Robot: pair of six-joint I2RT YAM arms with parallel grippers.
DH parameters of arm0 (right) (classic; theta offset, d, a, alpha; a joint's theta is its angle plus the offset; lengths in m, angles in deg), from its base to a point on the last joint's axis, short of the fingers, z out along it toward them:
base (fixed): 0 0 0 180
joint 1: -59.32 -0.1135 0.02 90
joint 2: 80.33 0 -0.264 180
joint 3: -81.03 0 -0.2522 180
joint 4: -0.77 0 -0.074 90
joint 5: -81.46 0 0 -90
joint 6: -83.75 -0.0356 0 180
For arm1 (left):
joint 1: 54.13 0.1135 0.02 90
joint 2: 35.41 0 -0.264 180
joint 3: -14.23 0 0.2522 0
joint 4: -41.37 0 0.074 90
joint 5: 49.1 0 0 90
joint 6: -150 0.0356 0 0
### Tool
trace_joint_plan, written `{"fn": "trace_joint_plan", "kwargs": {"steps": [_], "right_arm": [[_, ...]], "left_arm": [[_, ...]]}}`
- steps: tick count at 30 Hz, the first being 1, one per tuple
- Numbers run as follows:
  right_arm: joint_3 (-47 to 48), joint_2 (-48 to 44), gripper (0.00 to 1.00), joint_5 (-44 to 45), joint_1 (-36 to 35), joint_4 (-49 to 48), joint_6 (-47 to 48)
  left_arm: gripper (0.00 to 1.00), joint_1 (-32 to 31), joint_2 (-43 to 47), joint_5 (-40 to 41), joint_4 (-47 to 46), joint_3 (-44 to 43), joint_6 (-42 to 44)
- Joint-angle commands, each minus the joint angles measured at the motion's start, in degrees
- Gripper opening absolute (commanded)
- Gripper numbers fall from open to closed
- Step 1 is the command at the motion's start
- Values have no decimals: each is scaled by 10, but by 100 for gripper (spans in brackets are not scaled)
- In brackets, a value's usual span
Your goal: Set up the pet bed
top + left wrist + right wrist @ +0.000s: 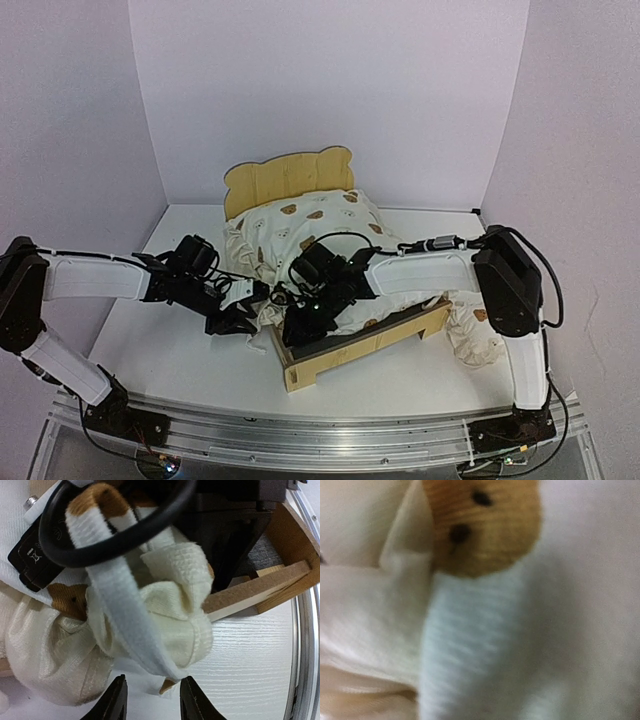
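The pet bed (352,357) stands mid-table, its bear-eared plywood headboard (288,178) at the back. The cream bear-print cushion (310,222) lies bunched over it. At the frame's near-left corner my left gripper (240,318) is open. In the left wrist view its fingers (118,701) stand apart just below a white cushion tie (125,625), whose tip hangs between them unclamped. The bed's wooden corner (280,580) shows at right. My right gripper (300,328) presses into the cushion over the dark base. Its wrist view shows only blurred fabric and a bear print (480,525), with the fingers hidden.
A small ruffled bear-print pillow (476,338) lies on the table right of the bed, under the right arm. White walls close the back and sides. A metal rail (300,440) runs along the near edge. Black cable (100,545) loops over the tie.
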Motion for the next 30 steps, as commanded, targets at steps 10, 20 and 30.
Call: {"fn": "trace_joint_plan", "kwargs": {"steps": [10,20,30], "right_arm": [[0,-170,50,21,5,179,64],[-151,-335,59,170,151,236,-143],[-201,-374,61,363,202,367,-261]], "left_arm": [[52,14,55,-105,71,-40,111],[52,15,15,-109,42,-96,31],[52,46,10,-108,-24,-118,-101]]}}
